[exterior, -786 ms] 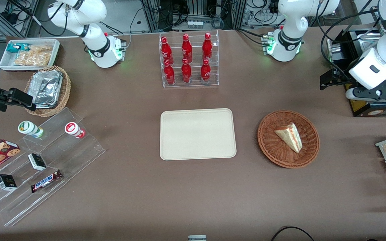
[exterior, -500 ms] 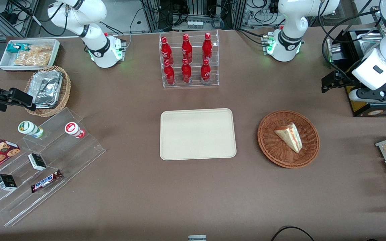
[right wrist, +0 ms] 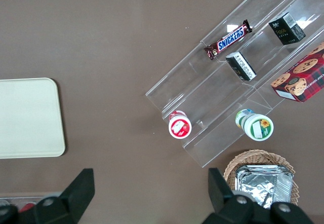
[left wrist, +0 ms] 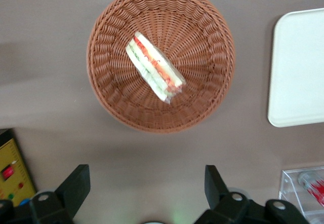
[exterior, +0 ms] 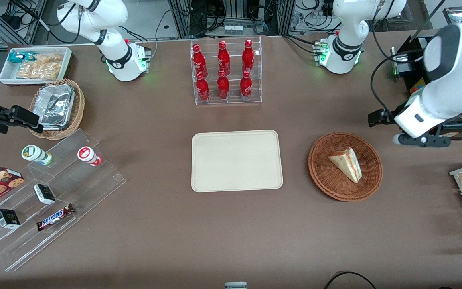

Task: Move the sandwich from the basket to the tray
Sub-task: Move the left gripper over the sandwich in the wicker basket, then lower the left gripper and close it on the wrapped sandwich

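1. One sandwich (exterior: 346, 163) lies in the round reddish-brown basket (exterior: 327, 181), filling edge showing, untouched.
2. My gripper (left wrist: 147, 186) hangs above bare table just beside the basket, toward the working arm's end; fingers (left wrist: 76, 183) spread wide, holding nothing.
3. I see the tray (exterior: 237, 160) flat mid-table, near the basket, nothing on it.
4. Six red bottles (exterior: 223, 70) stand in a clear rack farther from the front camera than the tray.

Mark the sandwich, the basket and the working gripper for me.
sandwich (exterior: 346, 163): front view, middle of its bread face.
basket (exterior: 324, 177): front view, woven wall nearest the tray.
gripper (left wrist: 147, 191): left wrist view, open, midway between fingertips, short of the basket.
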Motion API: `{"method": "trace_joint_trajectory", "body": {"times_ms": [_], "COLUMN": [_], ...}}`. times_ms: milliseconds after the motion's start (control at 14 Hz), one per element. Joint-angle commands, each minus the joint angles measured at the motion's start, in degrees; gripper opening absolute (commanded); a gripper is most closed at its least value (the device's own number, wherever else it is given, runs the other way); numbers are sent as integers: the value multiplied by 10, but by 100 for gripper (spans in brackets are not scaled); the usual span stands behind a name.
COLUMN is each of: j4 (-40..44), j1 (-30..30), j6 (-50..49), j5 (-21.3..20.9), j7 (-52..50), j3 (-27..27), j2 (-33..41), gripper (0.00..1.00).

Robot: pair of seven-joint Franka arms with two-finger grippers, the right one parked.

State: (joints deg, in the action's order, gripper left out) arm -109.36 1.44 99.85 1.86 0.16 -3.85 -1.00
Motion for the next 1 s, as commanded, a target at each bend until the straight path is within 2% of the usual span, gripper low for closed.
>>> {"method": "trace_joint_trajectory", "body": {"times_ms": [0,286,429,786,929], "j4": [-87,-200,-205,-217,-228], "j1": [9,10,13,29,29], "j6": [95,276,296,369,401], "j5": [3,3,4,3,3], "j7": [1,-38,-131,-455,-507], "j3": [7,7,7,5,5], "j2": [14,8,-8,-34,-48], "gripper": [100,100,100,100,100]}}
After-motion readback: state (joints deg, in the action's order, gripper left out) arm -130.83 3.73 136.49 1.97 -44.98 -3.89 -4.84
